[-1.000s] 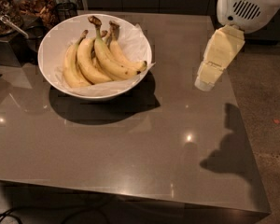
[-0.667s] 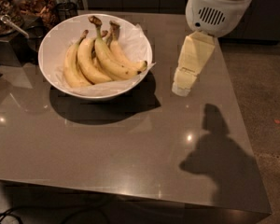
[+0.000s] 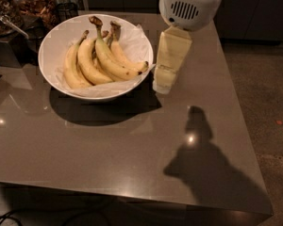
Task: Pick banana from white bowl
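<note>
On the bench [image 3: 108, 154], left rear: white bowl [image 3: 51, 39], upright, lined with crinkled white paper [image 3: 134, 37].
Banana [image 3: 108, 60]: inside the white bowl, lying on the right side of the shorter bananas [image 3: 87, 62]; dark stem toward the rear, black tip near the right rim.
Hand [image 3: 162, 84]: pointing down, just beside the white bowl's right rim and outside it.
Hand state: released or clenched cannot be told.
Shadow [image 3: 205, 166]: arm outline on the bench, front right.
</note>
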`<state>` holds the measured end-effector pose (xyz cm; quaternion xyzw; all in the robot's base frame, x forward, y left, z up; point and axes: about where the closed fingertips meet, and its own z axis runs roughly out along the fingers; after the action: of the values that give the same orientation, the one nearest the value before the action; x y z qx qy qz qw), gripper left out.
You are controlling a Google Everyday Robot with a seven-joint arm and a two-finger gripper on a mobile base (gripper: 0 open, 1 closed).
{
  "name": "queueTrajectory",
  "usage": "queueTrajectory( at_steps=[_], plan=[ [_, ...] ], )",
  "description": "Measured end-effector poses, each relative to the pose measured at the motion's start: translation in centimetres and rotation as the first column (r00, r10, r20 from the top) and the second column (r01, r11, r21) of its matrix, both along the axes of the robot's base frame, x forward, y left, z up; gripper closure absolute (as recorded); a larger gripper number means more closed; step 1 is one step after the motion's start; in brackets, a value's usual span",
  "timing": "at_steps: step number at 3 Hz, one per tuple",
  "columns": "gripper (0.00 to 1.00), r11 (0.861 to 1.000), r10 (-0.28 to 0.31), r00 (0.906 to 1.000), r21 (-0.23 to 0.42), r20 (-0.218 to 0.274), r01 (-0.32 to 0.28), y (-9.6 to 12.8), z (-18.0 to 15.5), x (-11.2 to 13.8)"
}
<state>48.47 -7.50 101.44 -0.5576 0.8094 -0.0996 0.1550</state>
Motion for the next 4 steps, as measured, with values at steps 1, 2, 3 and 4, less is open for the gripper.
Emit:
queueTrajectory(
  at_steps=[1, 2, 3, 4],
  plan=[
    [0.00, 0.998, -0.015, 0.9999, 0.057, -0.003, 0.015, 1.2, 0.0, 1.0],
    [0.00, 0.996, -0.030, 0.9994, 0.085, -0.019, 0.032, 2.1, -0.4, 2.1],
    [0.00, 0.999, -0.022, 0.9975, 0.044, -0.067, 0.025, 5.6, -2.4, 4.1],
    [0.00, 0.998, -0.009, 0.9987, 0.059, -0.050, 0.012, 6.4, -2.3, 4.5]
  ],
)
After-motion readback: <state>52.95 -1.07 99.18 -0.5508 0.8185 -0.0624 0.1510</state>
